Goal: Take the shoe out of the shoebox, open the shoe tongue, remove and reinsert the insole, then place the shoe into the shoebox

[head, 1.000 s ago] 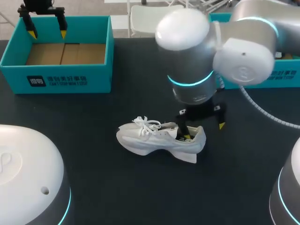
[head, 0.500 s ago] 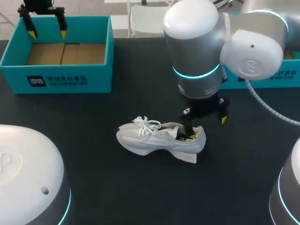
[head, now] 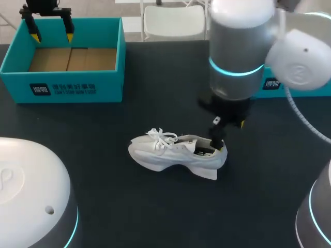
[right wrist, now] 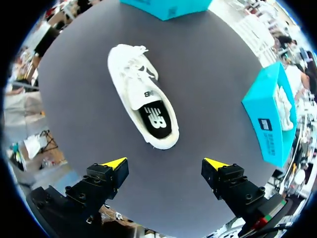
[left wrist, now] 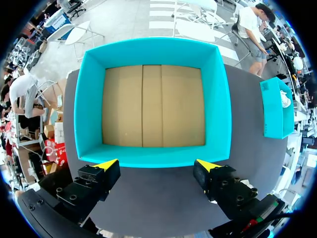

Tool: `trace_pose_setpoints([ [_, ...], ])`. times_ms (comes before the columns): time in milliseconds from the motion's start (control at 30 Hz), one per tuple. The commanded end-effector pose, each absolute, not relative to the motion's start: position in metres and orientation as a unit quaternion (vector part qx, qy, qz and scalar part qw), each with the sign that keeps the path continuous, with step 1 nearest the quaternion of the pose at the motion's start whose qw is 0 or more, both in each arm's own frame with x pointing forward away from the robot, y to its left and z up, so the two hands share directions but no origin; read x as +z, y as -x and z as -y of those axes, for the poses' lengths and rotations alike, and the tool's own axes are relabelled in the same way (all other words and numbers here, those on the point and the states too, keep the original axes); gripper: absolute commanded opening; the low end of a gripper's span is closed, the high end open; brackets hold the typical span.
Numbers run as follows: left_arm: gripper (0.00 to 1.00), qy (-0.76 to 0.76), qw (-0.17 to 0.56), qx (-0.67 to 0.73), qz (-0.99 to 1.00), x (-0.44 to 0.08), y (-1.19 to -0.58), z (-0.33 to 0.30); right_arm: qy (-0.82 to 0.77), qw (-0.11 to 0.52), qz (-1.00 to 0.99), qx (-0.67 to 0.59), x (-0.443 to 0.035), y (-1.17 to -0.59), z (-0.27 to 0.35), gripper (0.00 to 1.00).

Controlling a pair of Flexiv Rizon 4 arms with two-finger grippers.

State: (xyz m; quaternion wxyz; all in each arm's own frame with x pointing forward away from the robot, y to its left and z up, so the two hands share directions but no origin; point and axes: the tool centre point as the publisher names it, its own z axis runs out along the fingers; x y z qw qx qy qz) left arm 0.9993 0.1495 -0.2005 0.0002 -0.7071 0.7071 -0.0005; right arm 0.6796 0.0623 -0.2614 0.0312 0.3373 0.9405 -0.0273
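The white lace-up sneaker (head: 173, 154) is sitting on its sole on the dark table (head: 103, 134), just below the middle of the head view, with its black insole (right wrist: 157, 119) showing in the opening. Nothing is pinning the sneaker down, so a tug on the insole risks lifting or skidding the whole shoe. An off-centre descent could also crush the heel collar. The right jaws are hanging open and empty above the heel end, with the sneaker ahead of them and apart. The left jaws, also open and empty, are hovering by the rim of the teal cardboard shoebox (head: 67, 88) at upper left.
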Motion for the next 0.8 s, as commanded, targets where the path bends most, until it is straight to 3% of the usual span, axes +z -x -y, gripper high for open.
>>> trace_pose_setpoints([
  [33, 1.00, 0.707, 0.000, 0.000, -0.707, -0.200, -0.999, -0.150, -0.106, -0.024, -0.991, 0.081, -0.258, -0.677, -0.048, 1.00],
  [433, 1.00, 0.707, 0.000, 0.000, -0.707, -0.200, -0.999, -0.150, -0.106, -0.024, -0.991, 0.081, -0.258, -0.677, -0.048, 1.00],
  [600, 1.00, 0.707, 0.000, 0.000, -0.707, -0.200, -0.999, -0.150, -0.069, 0.004, -0.966, 0.250, -0.261, -0.676, -0.027, 1.00],
  [800, 1.00, 0.707, 0.000, 0.000, -0.707, -0.200, -0.999, -0.150, -0.034, 0.035, -0.939, 0.339, -0.256, -0.672, -0.010, 1.00],
])
